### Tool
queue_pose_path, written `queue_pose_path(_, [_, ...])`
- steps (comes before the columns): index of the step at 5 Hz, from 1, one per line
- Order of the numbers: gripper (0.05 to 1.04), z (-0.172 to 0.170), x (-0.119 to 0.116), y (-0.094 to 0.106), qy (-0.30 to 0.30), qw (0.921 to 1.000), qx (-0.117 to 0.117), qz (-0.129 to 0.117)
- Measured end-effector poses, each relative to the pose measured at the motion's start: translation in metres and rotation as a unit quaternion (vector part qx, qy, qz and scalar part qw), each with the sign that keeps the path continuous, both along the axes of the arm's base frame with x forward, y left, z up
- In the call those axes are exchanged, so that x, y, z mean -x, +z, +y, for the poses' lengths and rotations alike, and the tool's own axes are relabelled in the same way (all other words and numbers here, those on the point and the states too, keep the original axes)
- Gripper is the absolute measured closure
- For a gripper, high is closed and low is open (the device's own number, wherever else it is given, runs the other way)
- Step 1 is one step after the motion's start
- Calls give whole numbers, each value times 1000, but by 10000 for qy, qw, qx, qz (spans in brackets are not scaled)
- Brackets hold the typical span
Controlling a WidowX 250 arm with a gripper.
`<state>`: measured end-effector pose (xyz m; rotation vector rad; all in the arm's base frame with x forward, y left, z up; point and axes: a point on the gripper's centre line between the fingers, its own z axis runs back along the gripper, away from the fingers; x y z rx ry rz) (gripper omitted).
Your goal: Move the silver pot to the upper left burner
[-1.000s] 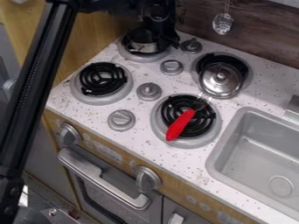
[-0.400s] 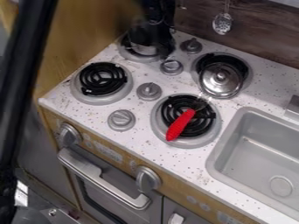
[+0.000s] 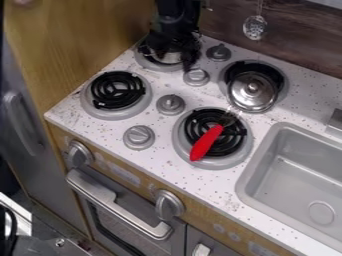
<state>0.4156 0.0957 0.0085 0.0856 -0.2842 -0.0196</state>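
Lower by a little than in the earlier frames, the black two-finger hand (image 3: 174,54) hangs over the upper left burner (image 3: 144,63); whether it is open or closed, I cannot tell. Right beneath it, partly hidden, the silver metal pot (image 3: 171,58) sits on that burner. Right of the hand lies a round silver lid (image 3: 252,91); nearer the front, a red-handled utensil (image 3: 206,143).
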Motion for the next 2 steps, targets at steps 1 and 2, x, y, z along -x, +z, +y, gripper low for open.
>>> queue_pose_path(1, [85,-29,39,8,211,9986,480,118])
queue_pose_path(2, [85,-42,55,12,13,9988,426,253])
